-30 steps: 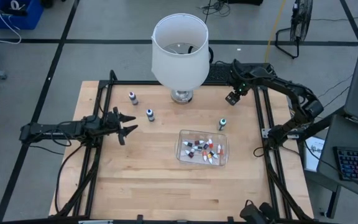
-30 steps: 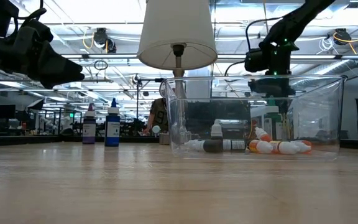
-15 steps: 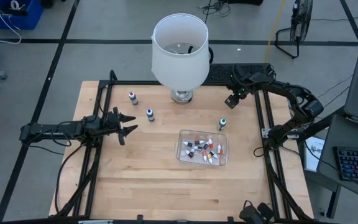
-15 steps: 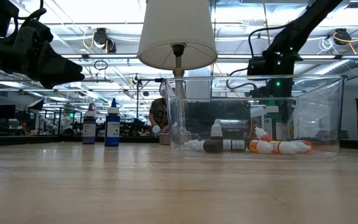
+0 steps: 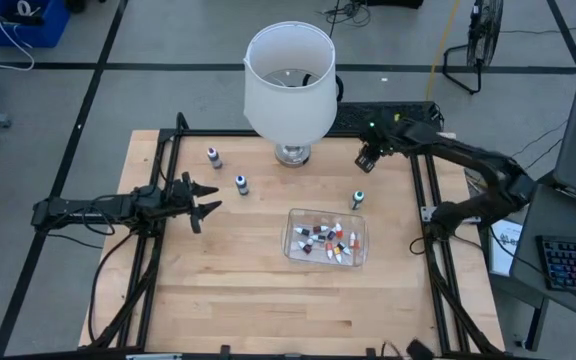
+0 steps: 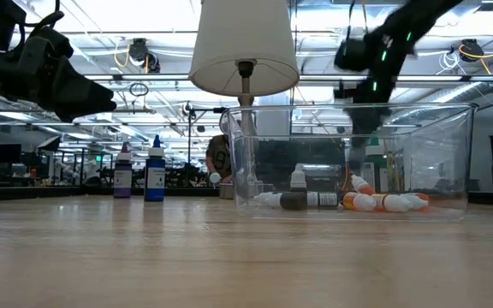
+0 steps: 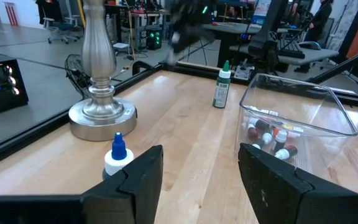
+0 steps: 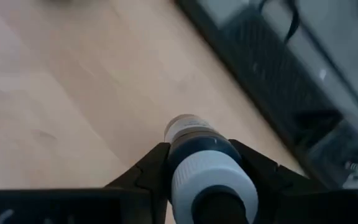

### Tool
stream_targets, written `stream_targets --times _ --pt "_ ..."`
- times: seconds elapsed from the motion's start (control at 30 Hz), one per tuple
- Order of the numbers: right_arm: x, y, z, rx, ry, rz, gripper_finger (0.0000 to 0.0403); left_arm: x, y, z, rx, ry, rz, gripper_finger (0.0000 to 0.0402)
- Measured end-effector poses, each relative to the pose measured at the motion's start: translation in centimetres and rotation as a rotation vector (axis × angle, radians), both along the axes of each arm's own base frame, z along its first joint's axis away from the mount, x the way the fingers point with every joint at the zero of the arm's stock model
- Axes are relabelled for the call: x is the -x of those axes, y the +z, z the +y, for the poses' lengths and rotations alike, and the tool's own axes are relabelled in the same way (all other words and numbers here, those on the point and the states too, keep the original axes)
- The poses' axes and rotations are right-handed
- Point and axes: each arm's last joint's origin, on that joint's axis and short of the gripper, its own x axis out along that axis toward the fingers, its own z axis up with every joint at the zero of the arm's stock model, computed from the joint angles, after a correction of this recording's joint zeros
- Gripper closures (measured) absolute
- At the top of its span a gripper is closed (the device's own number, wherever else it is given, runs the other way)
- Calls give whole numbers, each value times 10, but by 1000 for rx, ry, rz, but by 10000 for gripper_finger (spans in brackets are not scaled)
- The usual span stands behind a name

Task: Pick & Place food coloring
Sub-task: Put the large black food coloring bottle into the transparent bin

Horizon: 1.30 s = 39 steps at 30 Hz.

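My right gripper hangs over the table's far right corner, shut on one small food coloring bottle with a dark teal body and a white end. Three more food coloring bottles stand upright on their bases on the wood: a purple one, a blue one and a green one. Several others lie inside the clear tub. My left gripper waits open at the table's left side, pointing level toward the blue bottle. My right gripper pinches the bottle's dark body between its two fingers, one on either side. The fingers come slanting down from above. The bottle lies along the fingers, its white end nearest the wrist, lifted clear of the table.
A lamp with a big white shade and a metal foot stands at the far middle. The black frame rail runs along the table's right side, close to my right gripper. Bare wood lies toward the near edge.
My right gripper has dipped a little, then risen and tipped, and has gone slightly toward the table's left edge. The standing bottles, the tub and my left arm have kept still.
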Motion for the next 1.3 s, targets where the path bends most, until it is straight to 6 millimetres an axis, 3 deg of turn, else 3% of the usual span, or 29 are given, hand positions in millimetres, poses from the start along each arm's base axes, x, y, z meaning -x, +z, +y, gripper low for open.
stream_targets --times 0.17,0.3,0.43,0.57,0.7,0.87,1.07,1.3 --pt "-2 72 58 67 88 -212 276 0 0 0 0 0 0 190" --pt "-1 108 119 44 236 -407 276 0 0 0 0 0 0 190" --pt "-4 113 173 -22 350 -483 276 0 0 0 -1 0 -1 190" --pt "-21 109 205 -66 393 -395 276 0 0 0 -1 0 -1 190" --pt "-52 100 219 -107 367 -107 276 0 0 0 -2 0 -1 190" --pt "-86 62 218 -216 340 192 276 0 0 0 -2 0 -1 190" --pt "-102 20 208 -293 337 301 276 0 0 0 -2 0 -2 190" --pt "-103 -7 195 -349 327 294 276 0 0 0 -2 0 -2 190"
